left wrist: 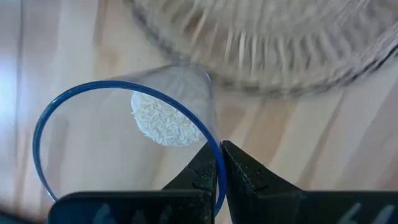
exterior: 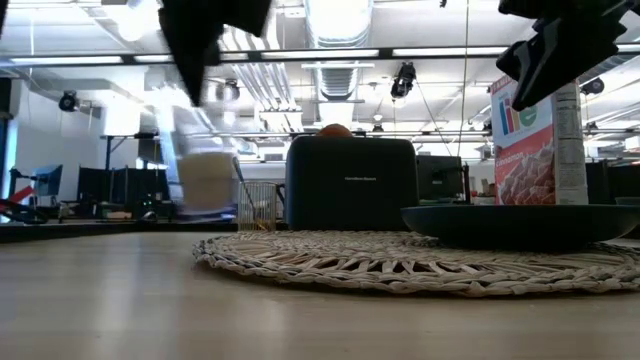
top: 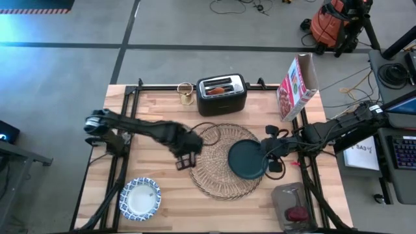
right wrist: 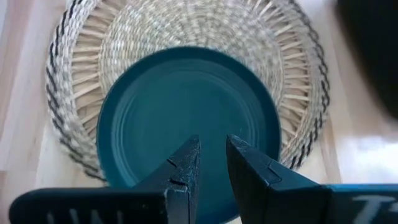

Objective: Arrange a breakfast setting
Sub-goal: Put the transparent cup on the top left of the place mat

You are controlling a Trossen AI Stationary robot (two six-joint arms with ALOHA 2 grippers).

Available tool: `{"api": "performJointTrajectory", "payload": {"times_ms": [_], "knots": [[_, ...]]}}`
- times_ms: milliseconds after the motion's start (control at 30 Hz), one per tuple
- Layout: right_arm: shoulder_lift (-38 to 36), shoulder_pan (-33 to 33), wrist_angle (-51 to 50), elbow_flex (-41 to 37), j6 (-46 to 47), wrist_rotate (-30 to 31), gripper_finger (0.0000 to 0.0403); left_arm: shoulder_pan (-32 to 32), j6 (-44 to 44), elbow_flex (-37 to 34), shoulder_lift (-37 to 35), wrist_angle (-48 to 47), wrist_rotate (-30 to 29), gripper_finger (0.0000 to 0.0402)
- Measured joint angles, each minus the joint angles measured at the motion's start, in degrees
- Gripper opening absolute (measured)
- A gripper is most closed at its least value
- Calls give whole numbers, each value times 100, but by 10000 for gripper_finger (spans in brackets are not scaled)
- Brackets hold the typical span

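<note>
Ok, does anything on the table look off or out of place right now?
The dark teal plate sits toward the right edge of the woven placemat, not centered. The patterned bowl is off the mat, near the table's front left corner.

Black toaster (top: 221,95) at far edge of wood surface (top: 156,110), something orange in slot. Brass-toned cup (top: 186,94) just left of toaster. Cereal box (top: 297,86) upright at far right. Clear container (top: 294,207) with red item at near right corner. Orange vacuum (top: 334,25) on floor beyond.
</note>
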Motion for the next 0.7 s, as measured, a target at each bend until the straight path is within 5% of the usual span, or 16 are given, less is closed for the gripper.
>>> {"api": "performJointTrajectory", "payload": {"times_ms": [700], "knots": [[2,2,-228,0,299,-328,68,1212,2916,4047,2714,-789,-4,0]]}}
